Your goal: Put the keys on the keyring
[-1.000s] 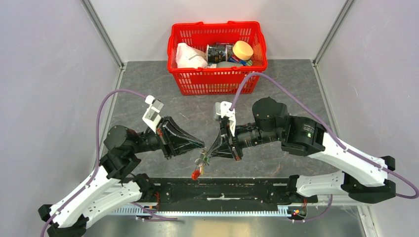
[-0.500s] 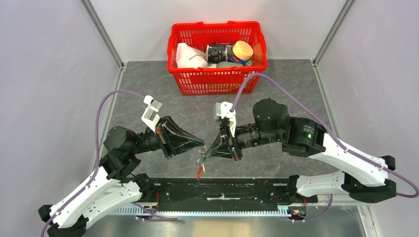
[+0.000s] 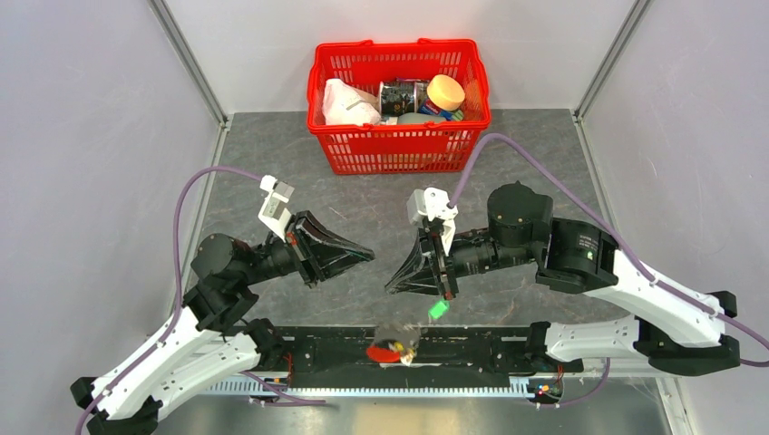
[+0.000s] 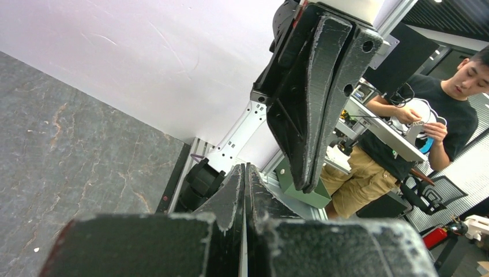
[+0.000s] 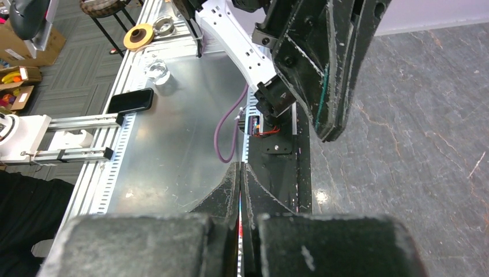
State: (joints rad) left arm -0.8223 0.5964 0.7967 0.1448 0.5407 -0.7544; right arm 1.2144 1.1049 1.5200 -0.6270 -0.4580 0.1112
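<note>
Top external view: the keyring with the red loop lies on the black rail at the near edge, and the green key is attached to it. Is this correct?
Not quite. The top external view shows the green key apart from the keyring, to its right, close to the right end effector. The keyring is in the air over the black rail at the near edge.

"Can you read any writing, on any view?"

"No, nothing legible. The can in the red basket has a printed label, but it's too small to read."

"Any numbers or brands on the arms?"

"None I can make out."
</note>
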